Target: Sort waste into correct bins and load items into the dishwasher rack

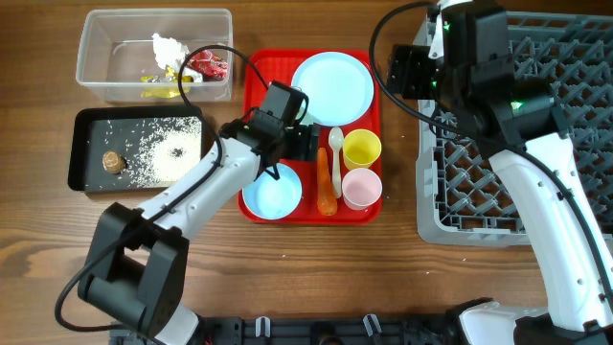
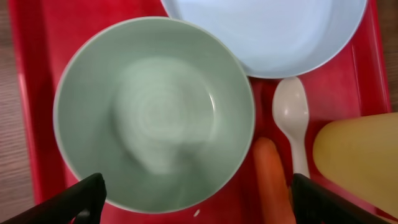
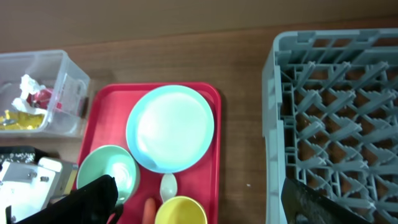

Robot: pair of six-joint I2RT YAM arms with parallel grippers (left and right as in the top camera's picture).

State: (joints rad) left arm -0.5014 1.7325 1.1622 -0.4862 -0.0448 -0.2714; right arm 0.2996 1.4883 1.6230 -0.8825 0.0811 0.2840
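**Left gripper** (image 2: 202,196), working over the red tray (image 1: 270,65). The jaws are standing wide apart and gripping nothing. The two fingertips (image 2: 87,196) are flanking the near rim of the mint-green bowl (image 2: 152,112), which is sitting upright at the tray's centre-left. Whether they are touching it cannot be told. The wide spread is probably from just letting go of that bowl.

**Right gripper** (image 3: 208,208), hanging just off the tray's far-right edge. Its jaws are likewise spread and empty. It is probably moving in to grasp the light-blue plate.

**Items on the tray.**
- The light-blue plate (image 1: 332,88) is filling the far half.
- The white spoon (image 1: 335,146) is lying at the centre.
- The yellow cup (image 1: 362,149) and the pink cup (image 1: 361,188) are standing along the right edge.
- The orange carrot (image 1: 328,187) is lying between the pale blue bowl and the pink cup. It appears to be the one piece of waste not yet sorted.

**Bins, off the tray's left side.**
- The clear tub (image 1: 94,84) is sitting beyond the far-left corner. It is holding the white tissue (image 1: 168,46) and the red and yellow wrappers (image 1: 209,65).
- The black tray (image 1: 77,158) is sitting directly left of the red tray. It is holding the rice grains (image 1: 163,149) and the brown lump (image 1: 114,161).
- Dry litter and food scraps are evidently being kept apart, so the carrot presumably belongs in the black tray.

**Rack, right of the tray.** No dish is showing among its pegs, so the loading seems not yet begun.
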